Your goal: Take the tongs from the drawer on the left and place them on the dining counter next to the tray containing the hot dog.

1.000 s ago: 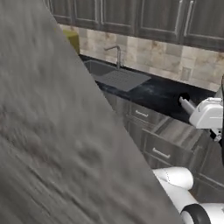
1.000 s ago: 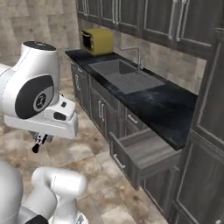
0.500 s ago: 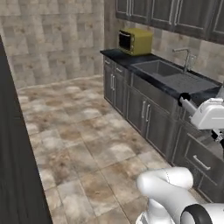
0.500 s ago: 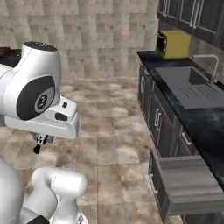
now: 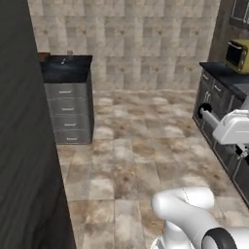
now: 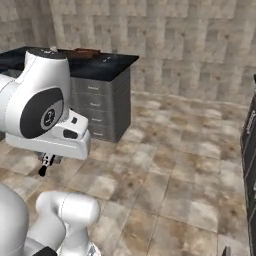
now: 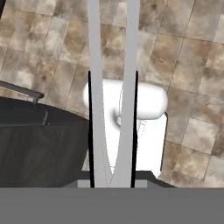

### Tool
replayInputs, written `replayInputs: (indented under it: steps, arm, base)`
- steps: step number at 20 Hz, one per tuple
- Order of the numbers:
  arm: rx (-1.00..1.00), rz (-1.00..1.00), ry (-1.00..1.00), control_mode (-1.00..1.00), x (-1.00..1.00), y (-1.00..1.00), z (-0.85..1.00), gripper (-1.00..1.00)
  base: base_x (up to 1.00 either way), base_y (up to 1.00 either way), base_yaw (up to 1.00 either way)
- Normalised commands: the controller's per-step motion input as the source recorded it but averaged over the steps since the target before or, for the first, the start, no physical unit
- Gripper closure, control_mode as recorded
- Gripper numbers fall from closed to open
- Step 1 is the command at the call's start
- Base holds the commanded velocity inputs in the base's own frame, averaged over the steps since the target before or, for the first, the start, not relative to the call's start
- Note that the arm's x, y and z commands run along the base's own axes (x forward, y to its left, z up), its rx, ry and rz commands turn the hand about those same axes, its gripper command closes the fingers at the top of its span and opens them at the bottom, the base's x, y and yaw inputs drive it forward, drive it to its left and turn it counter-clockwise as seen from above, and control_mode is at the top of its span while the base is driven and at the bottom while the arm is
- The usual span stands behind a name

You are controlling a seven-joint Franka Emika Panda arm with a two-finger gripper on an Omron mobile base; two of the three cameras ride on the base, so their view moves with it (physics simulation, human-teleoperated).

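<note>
Both base views have swung with the base since half a second ago: the sink run has slid off to the right edge, and tan stone floor (image 5: 136, 160), the tiled wall, and a dark-topped desk (image 6: 95, 65) with grey drawers now lie ahead. A brown tray (image 6: 85, 51) sits on that desk's far side. The claw (image 7: 113, 181) is clamped on the tongs (image 7: 113, 87); they run straight out from between its tips over the floor. The tongs are two long pale grey arms with dark edges, joined at the claw and spreading slightly outward.
</note>
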Motion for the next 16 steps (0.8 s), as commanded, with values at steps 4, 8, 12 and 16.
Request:
replayInputs:
  steps: [4,8,12,16]
  arm:
    - [0.00,0.00,0.00,1.00,0.00,0.00,0.00,1.00]
    - [0.00,0.00,0.00,1.00,0.00,0.00,0.00,1.00]
    - [0.00,0.00,0.00,1.00,0.00,0.00,0.00,1.00]
    - [0.00,0.00,0.00,1.00,0.00,0.00,0.00,1.00]
  base:
    - [0.85,0.07,0.66]
    - [1.00,0.00,0.36]
    - [1.00,-0.02,0.12]
    - [1.00,-0.23,0.13]
